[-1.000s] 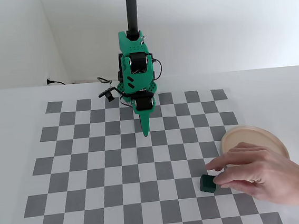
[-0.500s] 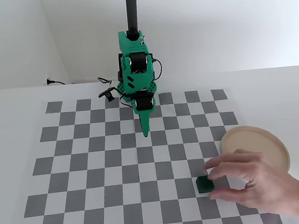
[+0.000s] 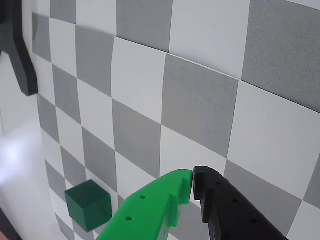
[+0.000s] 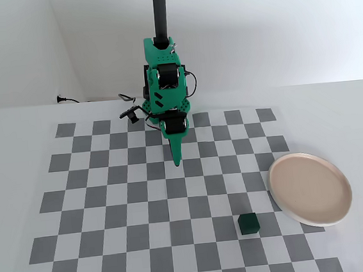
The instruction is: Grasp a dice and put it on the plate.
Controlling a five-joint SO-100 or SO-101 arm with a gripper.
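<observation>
The dice (image 4: pixel 248 223) is a small dark green cube on the checkered mat near the front, just left of the plate (image 4: pixel 310 188), a round cream plate at the right. In the wrist view the dice (image 3: pixel 88 205) sits at the lower left, apart from my gripper. My gripper (image 4: pixel 178 163) hangs over the middle of the mat, well behind and left of the dice. In the wrist view its green and black fingers meet at the tips (image 3: pixel 193 182), with nothing between them. The plate is out of the wrist view.
The grey and white checkered mat (image 4: pixel 110 200) covers the white table. The green arm's base and a black post (image 4: pixel 161 22) stand at the back edge, with a cable (image 4: pixel 68 99) by the wall. A dark bracket (image 3: pixel 20 55) shows at the upper left of the wrist view.
</observation>
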